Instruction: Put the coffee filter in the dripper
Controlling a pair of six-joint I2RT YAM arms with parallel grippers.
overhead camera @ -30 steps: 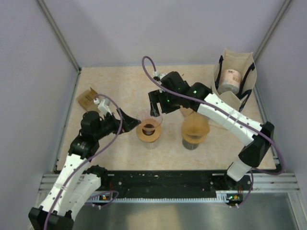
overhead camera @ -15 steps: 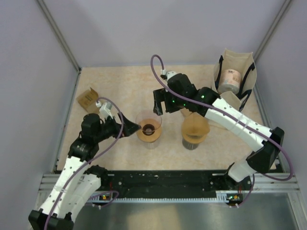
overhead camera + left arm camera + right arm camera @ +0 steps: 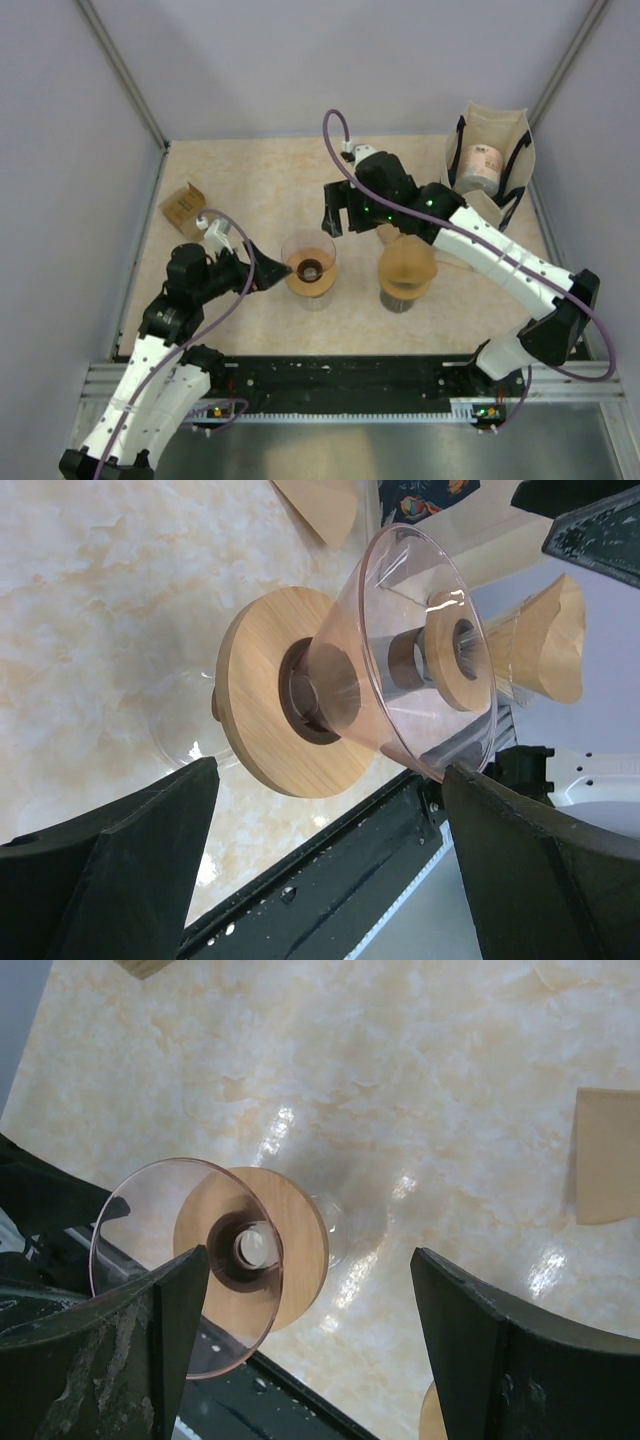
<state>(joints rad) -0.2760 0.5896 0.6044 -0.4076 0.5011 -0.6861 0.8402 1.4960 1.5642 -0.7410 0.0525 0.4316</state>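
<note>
The empty clear dripper with a wooden collar stands mid-table; it also shows in the left wrist view and the right wrist view. A second dripper to its right holds a brown paper filter. A loose brown coffee filter lies flat on the table behind them, under the right arm. My left gripper is open and empty, just left of the empty dripper. My right gripper is open and empty, above and behind that dripper.
A cloth tote bag with a roll inside stands at the back right. A small brown box lies at the back left. The black rail runs along the near edge.
My right gripper has drawn back slightly to the right, still near the empty dripper. My left gripper has shifted slightly toward the near edge, still beside the dripper.
</note>
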